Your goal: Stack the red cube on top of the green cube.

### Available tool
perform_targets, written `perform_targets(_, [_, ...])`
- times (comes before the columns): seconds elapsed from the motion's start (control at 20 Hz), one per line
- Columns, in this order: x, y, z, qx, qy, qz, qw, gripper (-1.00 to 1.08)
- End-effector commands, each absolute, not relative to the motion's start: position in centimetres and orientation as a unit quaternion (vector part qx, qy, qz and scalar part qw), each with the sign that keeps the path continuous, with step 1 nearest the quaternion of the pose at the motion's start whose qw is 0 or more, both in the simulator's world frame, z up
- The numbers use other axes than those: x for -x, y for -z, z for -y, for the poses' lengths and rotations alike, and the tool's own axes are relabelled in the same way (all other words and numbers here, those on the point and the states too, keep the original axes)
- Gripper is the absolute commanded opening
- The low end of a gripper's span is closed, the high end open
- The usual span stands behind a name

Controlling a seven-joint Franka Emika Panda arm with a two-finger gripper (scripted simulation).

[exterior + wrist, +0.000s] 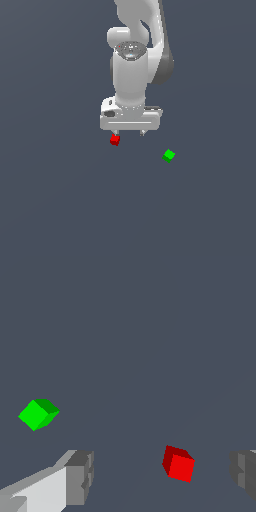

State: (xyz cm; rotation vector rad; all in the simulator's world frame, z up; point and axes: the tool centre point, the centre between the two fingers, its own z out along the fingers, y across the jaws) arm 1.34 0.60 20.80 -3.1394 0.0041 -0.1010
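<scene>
Fingers (80, 478) spread wide over plain dark grey floor; red cube (178, 464) between, green cube (38, 414) apart.

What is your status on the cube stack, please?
Hand open, holding nothing. Red cube between the fingers, nearer one, not gripped. Green cube apart, top bare. Nothing in the way.

Flat even light, shadowless, slightly soft render.
</scene>
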Motion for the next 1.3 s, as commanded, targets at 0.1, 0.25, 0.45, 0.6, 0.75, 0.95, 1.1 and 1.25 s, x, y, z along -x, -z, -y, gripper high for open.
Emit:
perform_targets(0.1, [-1.3,-20.7,-0.5,0.999,0.032,-0.002,0.000,1.00])
perform_targets(0.25, [-1.0,-20.2,-0.2,1.000,0.031,-0.007,0.000,1.00])
perform_targets(0.45, [0.0,-18.7,0.7,0.999,0.027,-0.021,0.000,1.00])
perform_targets(0.6, [1.0,-17.0,1.7,0.999,0.023,-0.036,0.000,1.00])
perform_targets(0.75, [2.5,-14.8,3.0,0.998,0.018,-0.056,0.000,1.00])
perform_targets(0.95, [4.7,-11.7,4.7,0.996,0.011,-0.085,-0.001,1.00])
perform_targets(1.1, [6.1,-9.8,5.7,0.995,0.006,-0.103,-0.001,1.00])
perform_targets(1.25, [7.2,-8.4,6.4,0.993,0.003,-0.115,-0.001,1.00])
